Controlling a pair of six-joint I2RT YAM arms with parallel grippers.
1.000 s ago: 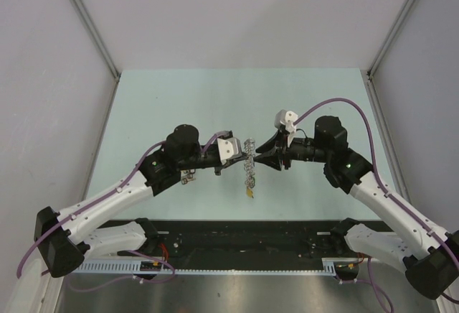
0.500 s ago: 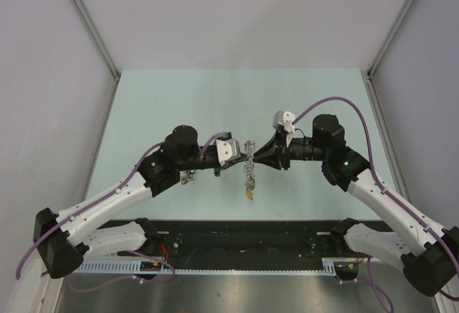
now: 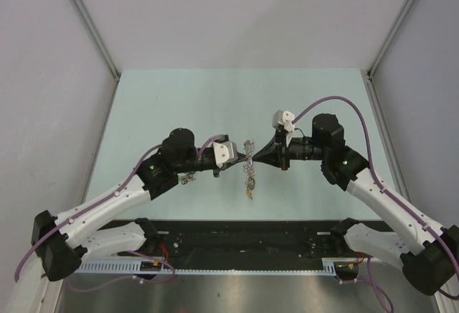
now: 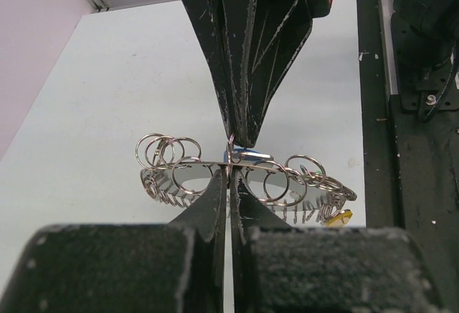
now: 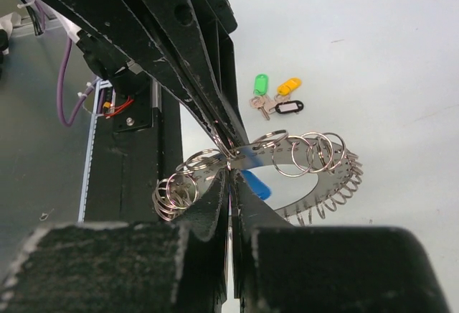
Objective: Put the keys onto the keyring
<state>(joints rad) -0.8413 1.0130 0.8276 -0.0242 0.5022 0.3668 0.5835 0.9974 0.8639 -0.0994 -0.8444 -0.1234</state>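
Left tool (image 4: 229, 178), right tool (image 5: 231, 175) — both pinch keyring (image 4: 252, 161); tips close.

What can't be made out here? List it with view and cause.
Top external: keyring too small; threading of keys unreadable.
Left wrist: what left gripper and right gripper pinch, hidden by the grippers themselves.
Right wrist: blue-tagged key, blade behind right gripper.
Top external: loose keys partly under left arm.

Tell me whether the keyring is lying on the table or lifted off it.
Lifted: the keyring is pinched between the left tool and right tool.
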